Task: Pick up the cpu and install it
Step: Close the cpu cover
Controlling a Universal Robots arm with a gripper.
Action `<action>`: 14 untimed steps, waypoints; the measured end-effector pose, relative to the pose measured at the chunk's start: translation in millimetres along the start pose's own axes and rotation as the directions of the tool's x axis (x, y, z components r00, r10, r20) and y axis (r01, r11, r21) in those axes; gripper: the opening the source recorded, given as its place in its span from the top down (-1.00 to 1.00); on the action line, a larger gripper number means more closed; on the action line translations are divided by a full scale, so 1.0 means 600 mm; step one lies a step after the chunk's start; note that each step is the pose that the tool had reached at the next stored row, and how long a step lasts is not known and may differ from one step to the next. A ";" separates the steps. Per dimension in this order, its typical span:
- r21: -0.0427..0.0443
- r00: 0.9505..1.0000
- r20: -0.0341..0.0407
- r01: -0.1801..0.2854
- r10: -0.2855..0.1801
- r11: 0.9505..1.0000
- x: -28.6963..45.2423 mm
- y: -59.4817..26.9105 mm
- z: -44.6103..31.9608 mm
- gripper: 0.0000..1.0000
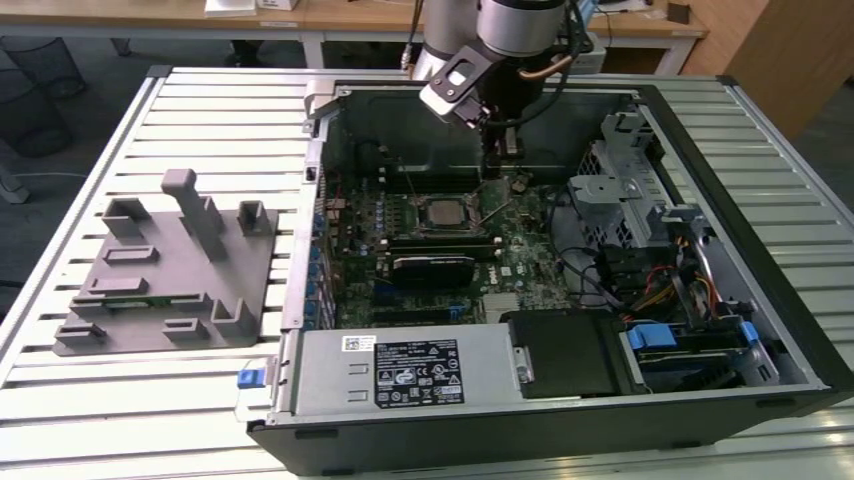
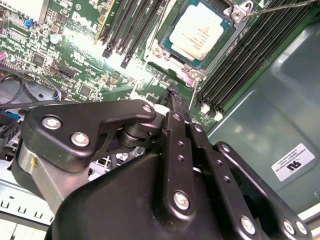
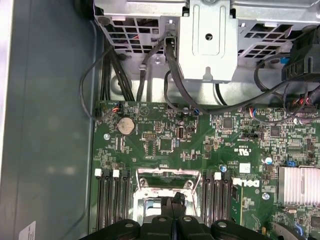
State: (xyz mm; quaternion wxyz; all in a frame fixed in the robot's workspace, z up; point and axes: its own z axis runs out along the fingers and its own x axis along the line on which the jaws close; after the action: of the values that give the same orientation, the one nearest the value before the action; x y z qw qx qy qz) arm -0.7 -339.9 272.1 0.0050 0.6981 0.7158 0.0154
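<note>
The cpu (image 1: 443, 212) lies flat in the motherboard socket inside the open computer case, its silver top facing up. In the second wrist view the cpu (image 2: 202, 31) sits within the metal socket frame (image 2: 170, 57), and a thin wire lever (image 2: 280, 6) stands raised beside it. My gripper (image 1: 503, 172) hangs just behind the socket, a little above the board. Its black fingers (image 2: 173, 107) are pressed together with nothing between them. In the first wrist view the gripper (image 3: 173, 202) covers part of the socket frame (image 3: 162, 176).
A grey plastic tray (image 1: 174, 270) with upright posts stands on the slatted table at the exterior view's left. Inside the case are memory slots (image 2: 235, 65), a power supply (image 1: 400, 370), a metal drive cage (image 1: 614, 190), loose cables (image 3: 150, 65) and a heatsink (image 3: 299, 185).
</note>
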 end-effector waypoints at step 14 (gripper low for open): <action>0.000 1.000 0.000 0.000 0.000 1.000 0.000 0.021 0.001 0.79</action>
State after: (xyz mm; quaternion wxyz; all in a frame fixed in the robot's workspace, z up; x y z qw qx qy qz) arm 11.6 -339.9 271.6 0.0049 0.6981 0.7158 0.0153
